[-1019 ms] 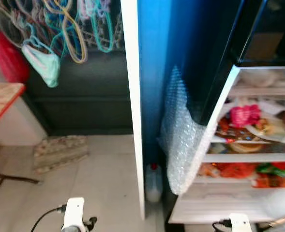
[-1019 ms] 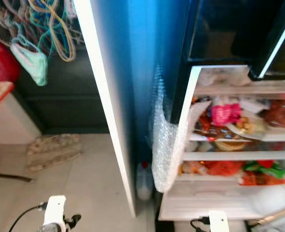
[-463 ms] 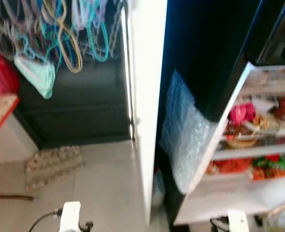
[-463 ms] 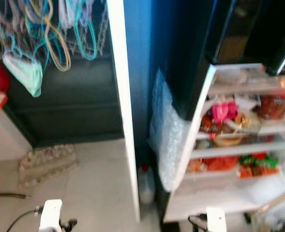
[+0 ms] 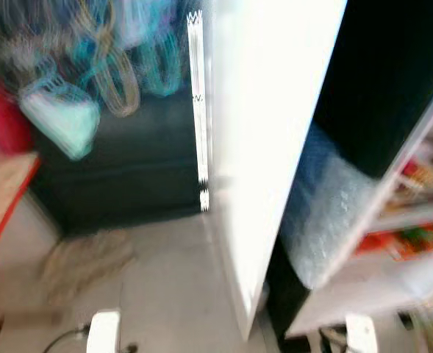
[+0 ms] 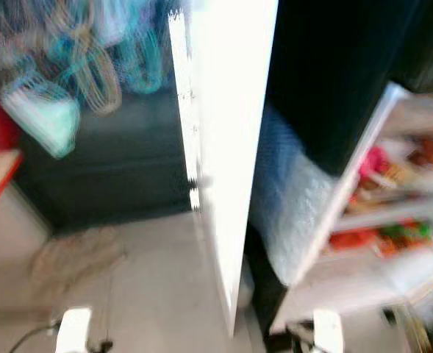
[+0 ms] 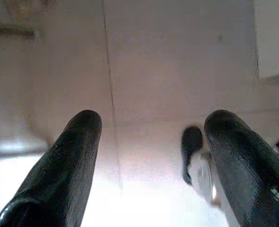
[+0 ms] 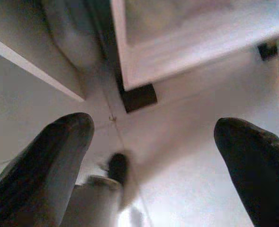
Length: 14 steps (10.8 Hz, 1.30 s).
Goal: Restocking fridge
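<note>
Blurred head view: open fridge [image 5: 392, 220] at 3 o'clock, a separate white panel [image 5: 267, 147] edge-on at 12 (hangers [image 5: 106, 66] at 10). Left gripper [image 7: 148, 156] and right gripper [image 8: 151, 156] hang low over pale floor [image 7: 167, 61], fingers spread wide, holding nothing.

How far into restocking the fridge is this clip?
Done: the fridge door stands open, and the shelves already hold food. In hand: nothing; the left claw and right claw are open and empty above the floor. Left: fetching and shelving items. The head views are blurred.

Camera swung left and blurred; tall white panel now fills centre, stocked white fridge shelves [image 5: 414, 220] pushed to right edge.
</note>
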{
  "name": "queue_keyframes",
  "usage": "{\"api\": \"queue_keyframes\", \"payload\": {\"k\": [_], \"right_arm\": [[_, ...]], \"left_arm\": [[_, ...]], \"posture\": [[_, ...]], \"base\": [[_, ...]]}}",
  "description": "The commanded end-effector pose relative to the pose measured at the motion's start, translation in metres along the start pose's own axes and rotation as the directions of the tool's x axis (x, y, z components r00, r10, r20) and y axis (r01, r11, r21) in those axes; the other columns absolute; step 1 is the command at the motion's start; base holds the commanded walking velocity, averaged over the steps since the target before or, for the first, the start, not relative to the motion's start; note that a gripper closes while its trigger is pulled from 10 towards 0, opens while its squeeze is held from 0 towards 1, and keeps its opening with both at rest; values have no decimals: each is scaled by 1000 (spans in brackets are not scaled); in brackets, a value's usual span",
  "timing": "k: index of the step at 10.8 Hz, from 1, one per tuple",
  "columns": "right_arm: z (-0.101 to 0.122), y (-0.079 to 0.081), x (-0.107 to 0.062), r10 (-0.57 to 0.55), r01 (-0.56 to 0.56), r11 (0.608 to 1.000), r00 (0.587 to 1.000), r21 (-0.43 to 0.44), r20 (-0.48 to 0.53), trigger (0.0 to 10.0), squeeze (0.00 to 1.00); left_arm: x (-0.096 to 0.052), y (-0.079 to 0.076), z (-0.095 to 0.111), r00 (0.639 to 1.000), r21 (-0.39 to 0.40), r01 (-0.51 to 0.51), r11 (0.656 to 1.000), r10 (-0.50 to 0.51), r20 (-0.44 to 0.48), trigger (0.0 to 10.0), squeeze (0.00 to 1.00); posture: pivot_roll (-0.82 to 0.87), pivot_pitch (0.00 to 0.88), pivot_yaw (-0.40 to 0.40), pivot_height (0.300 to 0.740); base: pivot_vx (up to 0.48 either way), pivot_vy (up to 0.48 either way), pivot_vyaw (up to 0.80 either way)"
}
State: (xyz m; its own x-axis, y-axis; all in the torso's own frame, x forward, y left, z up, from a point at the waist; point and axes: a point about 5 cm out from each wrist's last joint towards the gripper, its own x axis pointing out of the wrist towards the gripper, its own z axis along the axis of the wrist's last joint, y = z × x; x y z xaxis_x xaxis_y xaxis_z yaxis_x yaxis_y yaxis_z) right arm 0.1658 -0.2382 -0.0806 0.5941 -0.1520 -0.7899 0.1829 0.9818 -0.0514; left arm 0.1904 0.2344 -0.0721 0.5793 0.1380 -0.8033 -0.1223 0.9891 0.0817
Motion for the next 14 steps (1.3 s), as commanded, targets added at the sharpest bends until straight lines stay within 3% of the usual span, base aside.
{"api": "queue_keyframes", "payload": {"k": [1, 8, 10, 12, 14], "right_arm": [[-9, -9, -3, -24, 24, 1000, 999, 8, -32, 10000, 0], [-8, -9, -3, -16, 16, 1000, 999, -1, -39, 10000, 0], [-9, -9, -3, -16, 16, 1000, 999, -2, -40, 10000, 0], [-9, -9, -3, -16, 16, 1000, 999, -7, -42, 10000, 0], [-9, -9, -3, -13, 13, 1000, 999, -8, -34, 10000, 0]], "left_arm": [[2, -9, 7, 1000, 8, 24, 1000, -24, 13, 10000, 0], [2, -9, 7, 1000, 3, 27, 1000, -27, 8, 10000, 0], [2, -9, 6, 1000, -2, 30, 1000, -30, 4, 10000, 0], [2, -10, 5, 999, 19, 32, 999, -32, 0, 10000, 0], [2, -10, 5, 999, 25, 34, 999, -34, -2, 10000, 0]], "posture": [[56, 0, 24, 740], [64, 0, 21, 740], [60, 0, 23, 740], [55, 0, 26, 740], [53, 0, 28, 740]], "base": [[0, 0, -738], [0, 0, -738], [0, 444, -738], [0, 0, -738], [0, 0, 0]]}}
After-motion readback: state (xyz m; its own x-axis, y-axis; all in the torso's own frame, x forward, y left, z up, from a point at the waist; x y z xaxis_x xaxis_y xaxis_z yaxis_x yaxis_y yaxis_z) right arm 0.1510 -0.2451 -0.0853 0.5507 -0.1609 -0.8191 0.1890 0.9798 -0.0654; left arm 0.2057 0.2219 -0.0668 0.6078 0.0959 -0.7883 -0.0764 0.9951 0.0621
